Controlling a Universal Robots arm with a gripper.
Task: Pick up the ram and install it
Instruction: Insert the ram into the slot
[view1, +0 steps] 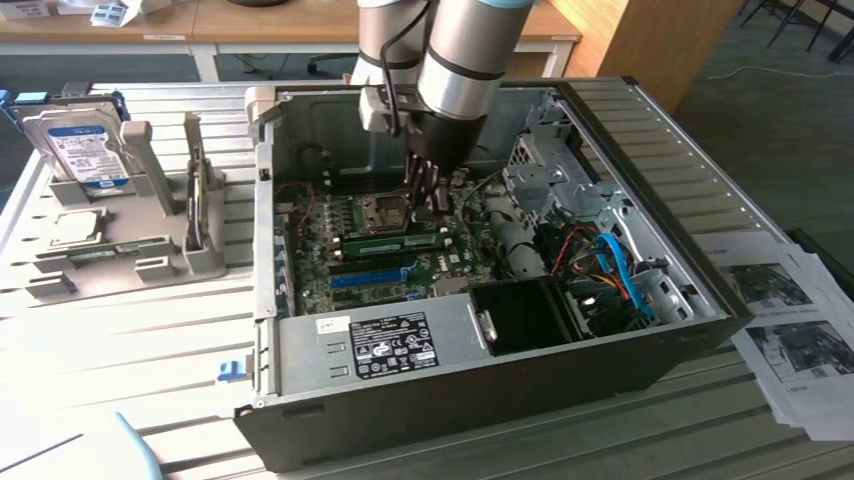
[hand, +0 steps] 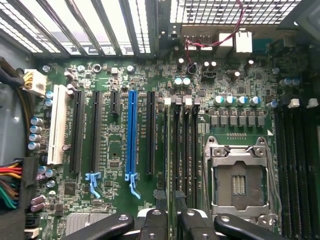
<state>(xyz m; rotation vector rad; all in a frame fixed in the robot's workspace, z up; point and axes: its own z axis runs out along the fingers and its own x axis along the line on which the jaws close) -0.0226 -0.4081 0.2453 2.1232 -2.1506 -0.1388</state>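
The ram (view1: 394, 241), a long green stick, stands on edge in a memory slot on the motherboard (view1: 350, 268), just in front of the CPU socket (view1: 386, 211). My gripper (view1: 430, 200) reaches down into the open computer case (view1: 441, 350) and hovers just above the stick's end toward the exterior view's right. In the wrist view my gripper (hand: 173, 221) hangs over the near end of the black memory slots (hand: 181, 150) beside the CPU socket (hand: 239, 182). Its jaws stand a little apart, and I see nothing held between them.
A grey parts stand (view1: 114, 250) on the exterior view's left holds a hard drive (view1: 83, 150) upright. A bright blue slot (view1: 367, 279) and a black fan housing (view1: 527, 315) lie in front of the stick. Cables (view1: 614, 270) fill the case's right. Printed sheets (view1: 794, 340) lie outside it.
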